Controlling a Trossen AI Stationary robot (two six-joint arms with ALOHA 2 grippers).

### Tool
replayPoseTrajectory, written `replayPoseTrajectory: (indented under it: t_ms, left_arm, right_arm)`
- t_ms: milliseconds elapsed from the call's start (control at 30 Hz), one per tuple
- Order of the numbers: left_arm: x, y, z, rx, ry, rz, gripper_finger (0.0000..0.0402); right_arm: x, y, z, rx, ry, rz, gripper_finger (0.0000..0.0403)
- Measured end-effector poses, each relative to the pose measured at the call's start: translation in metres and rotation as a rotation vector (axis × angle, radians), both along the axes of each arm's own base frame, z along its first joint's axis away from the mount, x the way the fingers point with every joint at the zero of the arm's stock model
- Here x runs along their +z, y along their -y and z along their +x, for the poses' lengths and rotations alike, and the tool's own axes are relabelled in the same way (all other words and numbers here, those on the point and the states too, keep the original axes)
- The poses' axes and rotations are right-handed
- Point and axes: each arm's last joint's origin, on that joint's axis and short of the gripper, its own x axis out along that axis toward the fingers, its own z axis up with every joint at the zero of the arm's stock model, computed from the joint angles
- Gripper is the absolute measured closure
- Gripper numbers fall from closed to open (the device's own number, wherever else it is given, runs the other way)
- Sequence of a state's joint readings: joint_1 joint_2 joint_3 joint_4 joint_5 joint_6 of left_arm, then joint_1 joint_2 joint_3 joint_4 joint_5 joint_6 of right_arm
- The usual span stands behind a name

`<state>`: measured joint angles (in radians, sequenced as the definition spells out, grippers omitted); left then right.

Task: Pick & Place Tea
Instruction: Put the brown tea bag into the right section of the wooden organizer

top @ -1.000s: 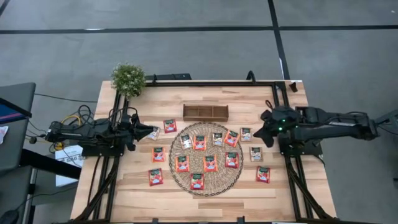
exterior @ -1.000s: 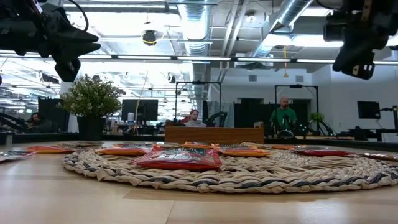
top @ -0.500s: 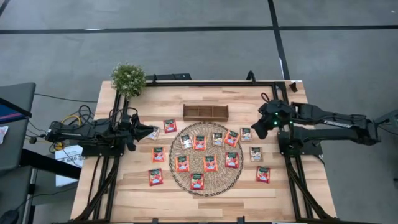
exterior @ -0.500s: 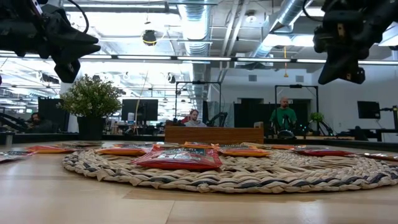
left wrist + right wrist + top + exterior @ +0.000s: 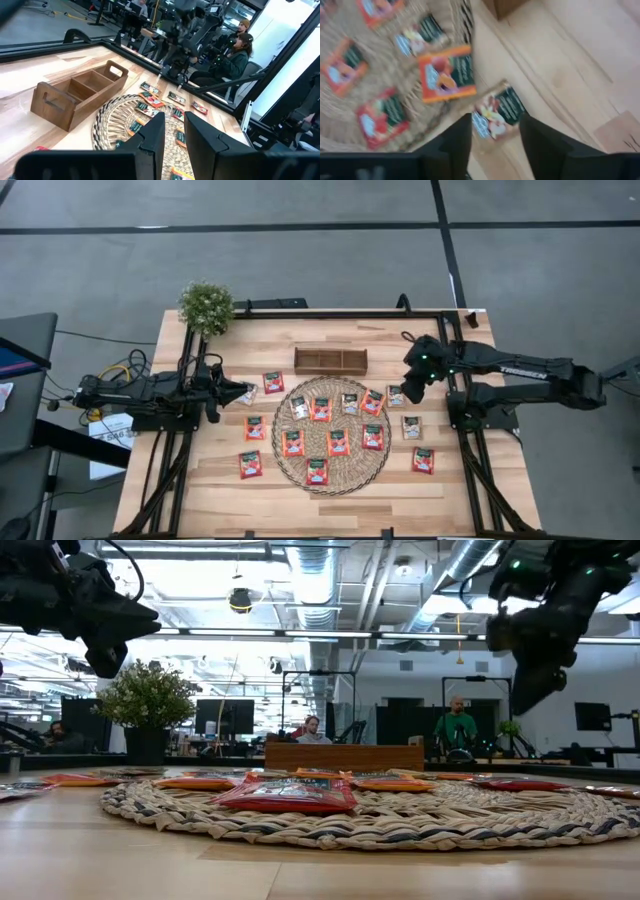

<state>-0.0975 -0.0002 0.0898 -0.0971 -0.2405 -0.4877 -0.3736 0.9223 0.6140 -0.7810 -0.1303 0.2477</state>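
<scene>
As the right gripper [image 5: 409,383] swings in from the bench's right edge, we near a pale tea sachet [image 5: 396,395].
Its fingers [image 5: 454,141] are apart above that sachet beside the woven mat [image 5: 285,465]; the left gripper [image 5: 243,393] waits, fingers parted.

Woven mat [image 5: 332,434] sits mid-table w/ wooden tray [image 5: 330,360] just behind it & plant [image 5: 206,306] at far left corner. Tea sachets [image 5: 338,442] lie on mat, more on bare table [image 5: 210,480] both sides of it. Left gripper [image 5: 243,393] hangs left of mat; right gripper [image 5: 411,382] over sachet [image 5: 396,395] just off mat's right edge
</scene>
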Motion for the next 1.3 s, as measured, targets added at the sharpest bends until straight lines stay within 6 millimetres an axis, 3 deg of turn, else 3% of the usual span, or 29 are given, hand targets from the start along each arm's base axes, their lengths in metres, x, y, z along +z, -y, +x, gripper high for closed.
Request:
replayPoseTrajectory:
  t_ms: [133, 300, 633, 833, 1067, 1300]
  left_arm:
    - [0.0, 0.0, 0.0, 0.006, 0.0, 0.0, 0.0337]
    - [-0.001, -0.001, 0.0, 0.024, -0.007, 0.001, 0.0337]
    - [-0.001, -0.001, 0.0, 0.026, -0.01, 0.001, 0.0337]
    - [-0.001, -0.001, 0.0, 0.026, -0.01, 0.001, 0.0337]
    - [-0.001, -0.001, 0.0, 0.026, -0.015, 0.0, 0.0337]
    - [-0.001, -0.001, 0.0, 0.025, -0.015, -0.001, 0.0337]
  right_arm:
    - [-0.015, 0.008, 0.008, -0.018, -0.099, 0.036, 0.0198]
    - [-0.031, 0.017, 0.015, -0.05, -0.2, 0.083, 0.0184]
    - [-0.037, 0.034, 0.047, -0.082, -0.286, 0.129, 0.0199]
    - [-0.054, 0.036, 0.062, -0.06, -0.393, 0.164, 0.0212]
    - [-0.076, 0.037, 0.071, -0.08, -0.502, 0.181, 0.0222]
    - [-0.082, 0.038, 0.072, -0.112, -0.538, 0.2, 0.0233]
